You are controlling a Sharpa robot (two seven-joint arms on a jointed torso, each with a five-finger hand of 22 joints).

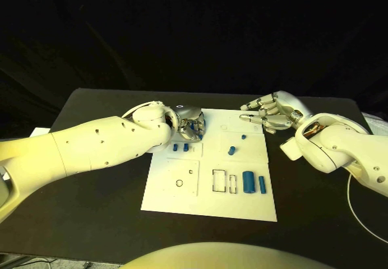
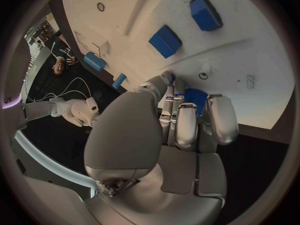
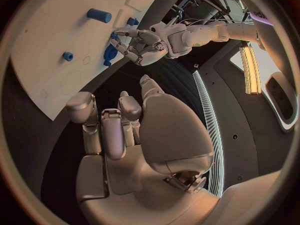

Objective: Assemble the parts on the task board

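Observation:
The white task board (image 1: 212,196) lies mid-table. My left hand (image 1: 190,122) hovers over its far left corner, fingers curled round a blue part (image 2: 195,96) that peeks out between them. Two small blue blocks (image 1: 180,147) lie on the board just in front of that hand, and they appear again as blocks (image 2: 165,41) beyond the fingers. My right hand (image 1: 273,112) hangs at the board's far right edge, its fingers (image 3: 103,125) apart and holding nothing. A short blue cylinder (image 1: 232,150), a tiny blue piece (image 1: 243,136) and two larger blue parts (image 1: 254,182) lying flat are on the board's right half.
Outlined recesses (image 1: 222,180) mark the board's near half. A thin white cable (image 1: 354,207) runs along the table's right side. A white sheet (image 1: 38,132) sits at the left edge. Bare black table (image 1: 97,207) surrounds the board.

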